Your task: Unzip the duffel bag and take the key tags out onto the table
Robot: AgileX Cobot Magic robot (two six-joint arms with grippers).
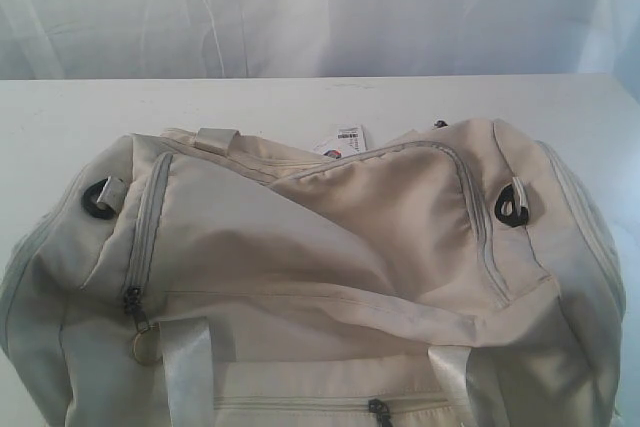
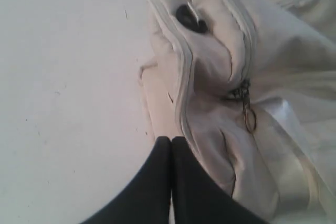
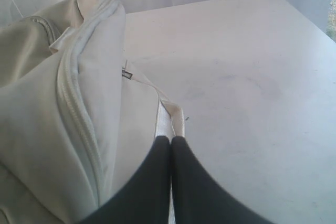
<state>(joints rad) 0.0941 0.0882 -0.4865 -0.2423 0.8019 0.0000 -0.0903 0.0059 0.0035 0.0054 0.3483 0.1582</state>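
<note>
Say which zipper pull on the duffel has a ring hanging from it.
The left pull, with a ring dangling below it; the bottom-centre pull shows none.

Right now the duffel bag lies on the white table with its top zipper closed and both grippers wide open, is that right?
Not quite. The duffel bag lies on the table, top zipper closed, but both grippers are shut: the left wrist view shows the left gripper with fingers pressed together, the right wrist view the same for the right gripper.

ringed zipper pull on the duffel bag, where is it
In the exterior view the ringed zipper pull sits on the left side of the duffel bag, beside the left webbing handle.
</note>
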